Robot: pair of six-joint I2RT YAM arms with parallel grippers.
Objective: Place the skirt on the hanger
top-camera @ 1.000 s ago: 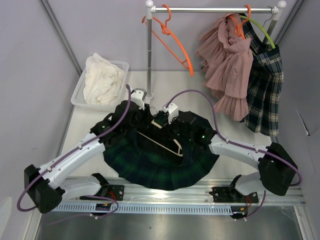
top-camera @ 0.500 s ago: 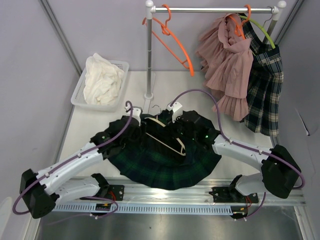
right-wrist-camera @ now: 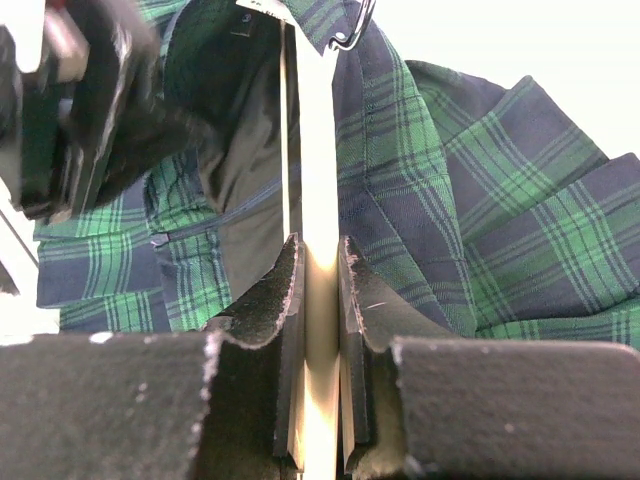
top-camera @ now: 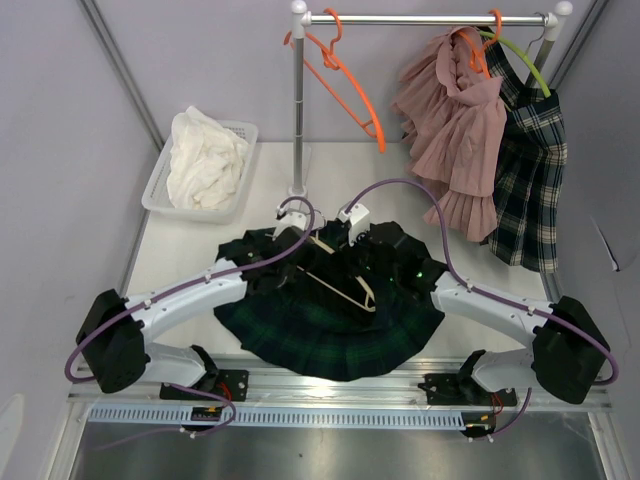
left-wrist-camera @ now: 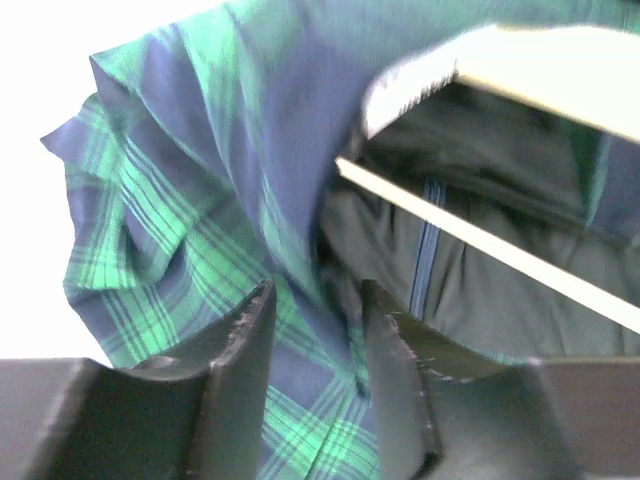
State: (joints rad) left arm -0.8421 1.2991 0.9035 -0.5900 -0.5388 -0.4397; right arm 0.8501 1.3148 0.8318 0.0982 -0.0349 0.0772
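Note:
A dark green plaid skirt (top-camera: 330,325) lies spread on the table. A pale wooden hanger (top-camera: 350,288) lies across its open waist. My right gripper (top-camera: 345,245) is shut on the hanger's bar (right-wrist-camera: 318,150), and the skirt (right-wrist-camera: 470,200) lies on both sides of it. My left gripper (top-camera: 296,228) is at the skirt's top left. In the left wrist view its jaws (left-wrist-camera: 315,300) stand open over the waistband edge of the skirt (left-wrist-camera: 170,230), with a fold of fabric between the fingers. The hanger (left-wrist-camera: 480,245) crosses the dark lining just beyond them.
A clothes rail at the back holds orange hangers (top-camera: 345,85), a pink garment (top-camera: 455,130) and a plaid skirt (top-camera: 525,170). Its post (top-camera: 298,110) stands just behind the grippers. A white basket of white cloth (top-camera: 205,160) sits at the back left.
My left gripper has come down onto the skirt's waist. The right gripper and hanger have shifted slightly right.

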